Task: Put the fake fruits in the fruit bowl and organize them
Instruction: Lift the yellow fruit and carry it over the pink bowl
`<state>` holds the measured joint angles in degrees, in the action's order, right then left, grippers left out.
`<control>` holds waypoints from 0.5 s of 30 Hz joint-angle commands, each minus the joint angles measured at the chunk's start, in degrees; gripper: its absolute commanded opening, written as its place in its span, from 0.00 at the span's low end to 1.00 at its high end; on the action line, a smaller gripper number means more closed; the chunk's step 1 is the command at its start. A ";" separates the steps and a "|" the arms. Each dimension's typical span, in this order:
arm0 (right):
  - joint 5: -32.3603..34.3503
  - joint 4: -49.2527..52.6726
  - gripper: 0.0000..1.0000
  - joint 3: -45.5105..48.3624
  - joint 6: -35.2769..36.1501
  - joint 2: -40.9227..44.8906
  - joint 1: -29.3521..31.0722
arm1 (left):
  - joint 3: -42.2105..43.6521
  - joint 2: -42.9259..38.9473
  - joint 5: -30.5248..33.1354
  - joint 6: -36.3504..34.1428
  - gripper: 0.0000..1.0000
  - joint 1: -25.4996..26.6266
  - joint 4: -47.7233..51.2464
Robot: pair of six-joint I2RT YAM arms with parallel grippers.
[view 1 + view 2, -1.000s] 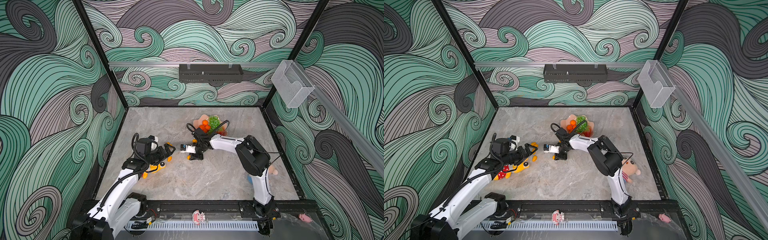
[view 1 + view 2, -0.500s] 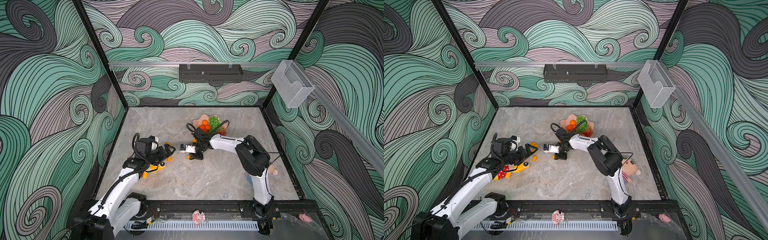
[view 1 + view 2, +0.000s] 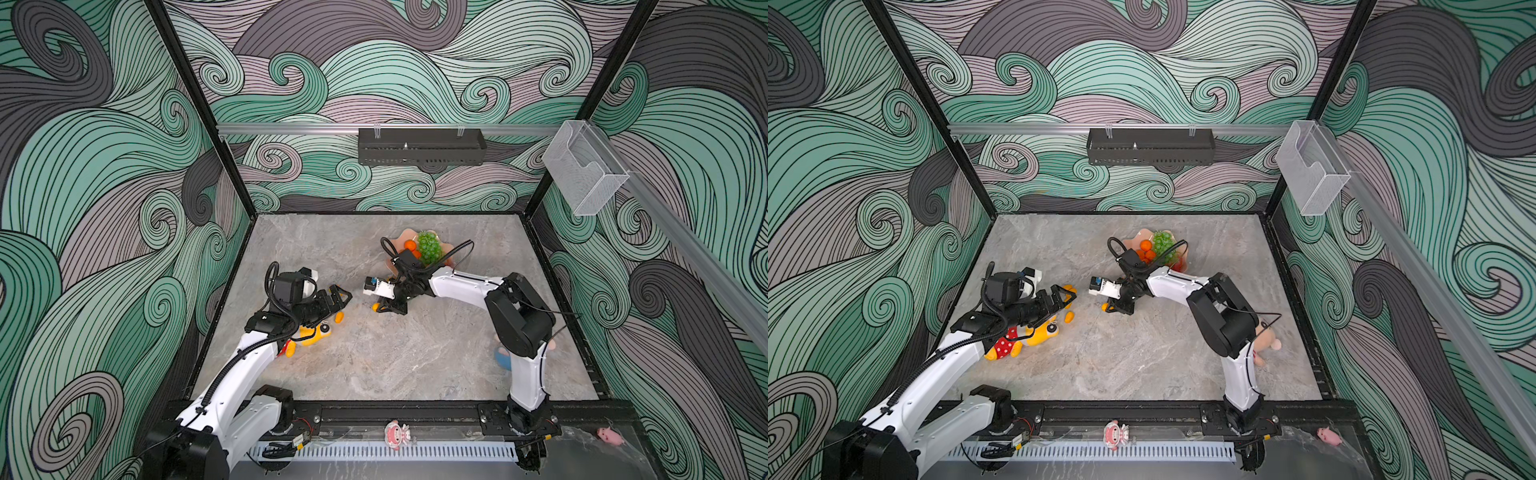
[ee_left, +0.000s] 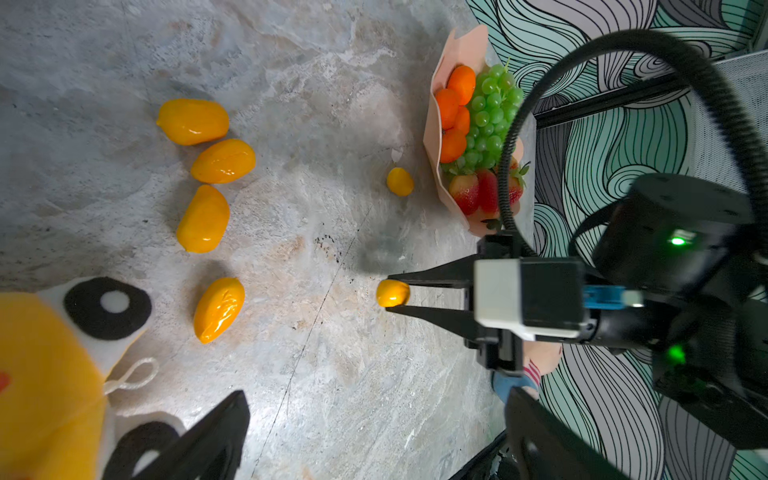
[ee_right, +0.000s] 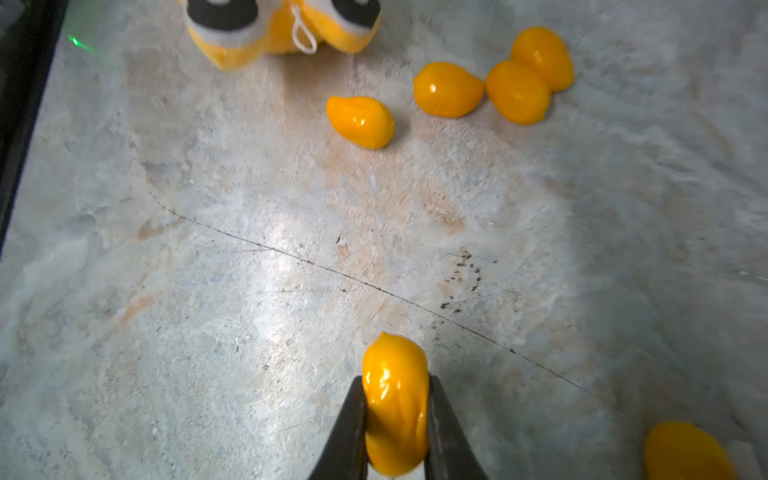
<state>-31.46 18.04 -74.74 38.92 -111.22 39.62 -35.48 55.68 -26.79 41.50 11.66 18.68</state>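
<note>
The peach-pink fruit bowl (image 3: pixel 395 241) (image 3: pixel 1133 242) (image 4: pixel 456 46) stands at the back middle. It holds tangerines (image 4: pixel 453 104), a green grape bunch (image 3: pixel 429 246) and strawberries (image 4: pixel 478 191). My right gripper (image 5: pixel 395 380) (image 3: pixel 380 307) (image 4: pixel 392 293) is shut on a yellow-orange kumquat (image 5: pixel 395 415) (image 3: pixel 1106 307), low over the table in front of the bowl. Several loose kumquats (image 4: pixel 203 218) (image 5: pixel 448 89) lie between the two grippers, and one kumquat (image 4: pixel 400 181) lies beside the bowl. My left gripper (image 3: pixel 343 297) (image 4: pixel 376 395) is open and empty, above the plush toy's head.
A yellow plush toy (image 3: pixel 1034 332) (image 4: pixel 41 374) lies under my left arm. A plush doll (image 3: pixel 1266 343) lies behind my right arm's elbow at the right edge. Two small pink figures (image 3: pixel 397 434) sit outside the front rail.
The left arm stays almost where it was; the right arm has lifted its gripper a little. The right gripper's jaws have drawn in onto the kumquat.
</note>
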 commanded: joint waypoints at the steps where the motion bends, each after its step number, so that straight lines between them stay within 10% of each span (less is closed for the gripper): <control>1: -3.30 -6.42 0.14 2.20 -5.88 5.26 -1.81 | -3.69 2.65 -1.94 -0.80 0.99 0.06 -1.78; 15: 12.75 -13.78 0.14 4.87 -20.38 10.82 -9.60 | -15.55 18.36 1.08 1.04 0.99 8.24 -8.43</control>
<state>-23.86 4.64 -69.32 22.28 -100.95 30.83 -48.07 72.05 -27.09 41.82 18.35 12.93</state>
